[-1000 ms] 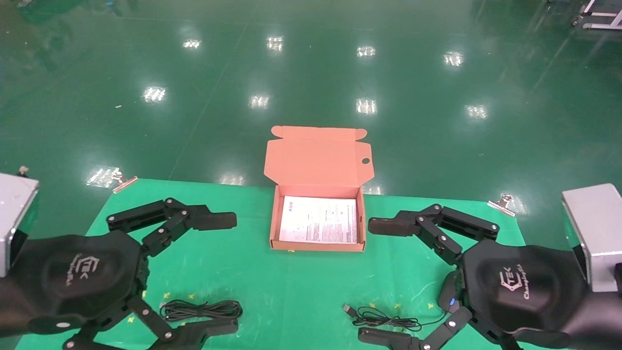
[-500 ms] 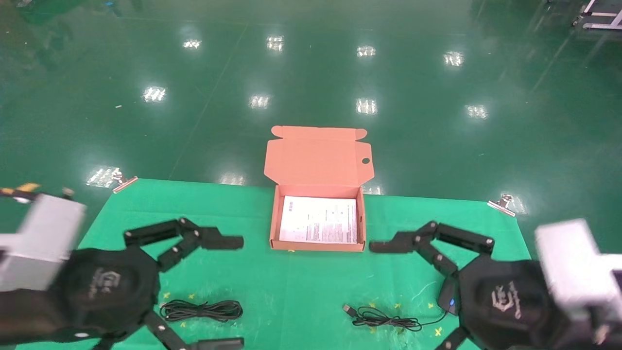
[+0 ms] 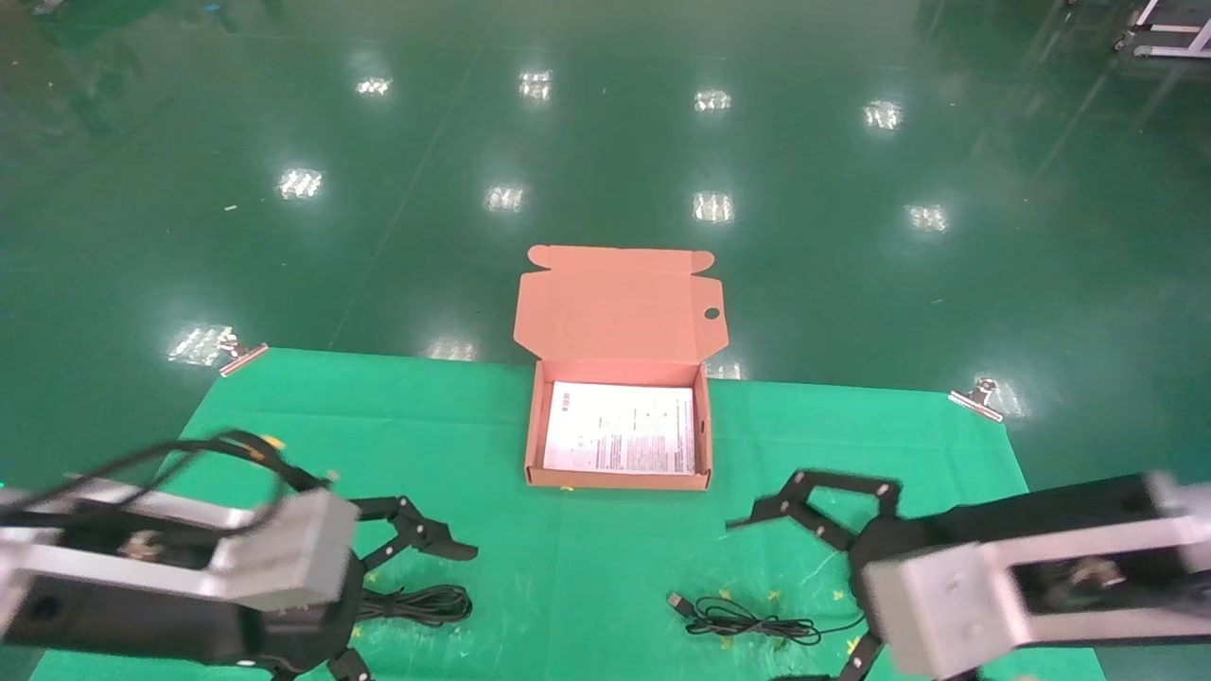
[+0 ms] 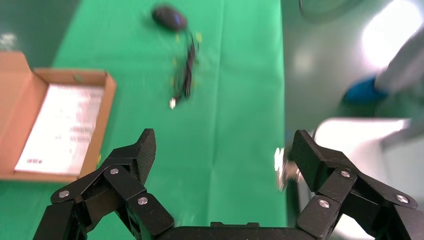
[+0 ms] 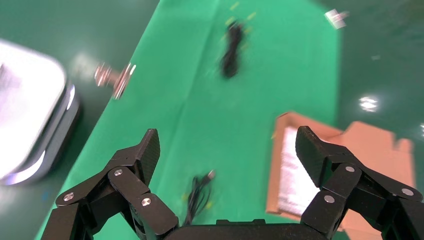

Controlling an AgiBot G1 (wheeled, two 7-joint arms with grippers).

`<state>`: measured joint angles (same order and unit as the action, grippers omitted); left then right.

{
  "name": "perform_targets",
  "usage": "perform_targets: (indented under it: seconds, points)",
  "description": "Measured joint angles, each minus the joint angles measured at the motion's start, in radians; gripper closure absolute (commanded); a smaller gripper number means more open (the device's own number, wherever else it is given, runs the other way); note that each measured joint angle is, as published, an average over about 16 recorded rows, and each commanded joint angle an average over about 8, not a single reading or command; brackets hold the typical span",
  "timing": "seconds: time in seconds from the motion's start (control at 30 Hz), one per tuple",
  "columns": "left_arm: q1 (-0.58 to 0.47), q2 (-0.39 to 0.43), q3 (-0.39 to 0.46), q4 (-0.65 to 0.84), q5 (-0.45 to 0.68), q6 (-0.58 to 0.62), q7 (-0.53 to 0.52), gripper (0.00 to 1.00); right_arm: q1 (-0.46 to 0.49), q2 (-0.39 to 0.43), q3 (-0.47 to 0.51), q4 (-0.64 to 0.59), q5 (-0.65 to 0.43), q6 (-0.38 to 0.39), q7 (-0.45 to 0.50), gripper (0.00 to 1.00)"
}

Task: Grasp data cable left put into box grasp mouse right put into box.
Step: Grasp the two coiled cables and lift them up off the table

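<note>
Both grippers' fingers are gaping empty; my left gripper (image 3: 402, 591) is hanging nearest the data cable (image 3: 416, 603), lying on the mat below.

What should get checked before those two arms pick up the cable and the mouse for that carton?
1. Box lid open, inside reachable: ok; only a white printed sheet lies in it.
2. Data cable loose on the green mat, bundled: ok.
3. Left gripper open and empty: ok.
4. Left gripper lined up over the data cable: cannot tell; its arm hides part of the bundle in the head view.
5. Right gripper open and empty: ok.
6. Mouse free to grasp: ok in the left wrist view; its cord trails loose, so watch it.
</note>
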<state>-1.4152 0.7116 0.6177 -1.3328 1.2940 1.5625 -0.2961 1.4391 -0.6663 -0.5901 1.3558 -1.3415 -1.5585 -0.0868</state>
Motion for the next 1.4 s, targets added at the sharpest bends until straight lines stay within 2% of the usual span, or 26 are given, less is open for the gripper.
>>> perform_targets:
  seconds: [0.3, 0.63, 0.83, 1.1, 1.4]
  points:
    - [-0.095, 0.095, 0.176, -0.004, 0.275, -0.019, -0.002, 0.0, 0.062, -0.054, -0.164, 0.003, -0.229, 0.036, -0.085, 0.0]
    - [-0.097, 0.187, 0.295, 0.053, 0.498, -0.076, -0.052, 0.0, 0.004, -0.096, -0.251, -0.001, -0.422, 0.147, -0.054, 0.0]
    - [-0.079, 0.232, 0.311, 0.17, 0.539, -0.12, -0.068, 0.0, -0.049, -0.119, -0.272, -0.01, -0.501, 0.219, 0.017, 0.0]
    - [-0.076, 0.295, 0.3, 0.405, 0.524, -0.179, -0.036, 0.0, -0.095, -0.163, -0.283, -0.058, -0.547, 0.275, 0.113, 0.0]
    - [-0.084, 0.364, 0.295, 0.654, 0.52, -0.246, 0.05, 0.0, -0.108, -0.235, -0.293, -0.179, -0.573, 0.326, 0.135, 0.0]
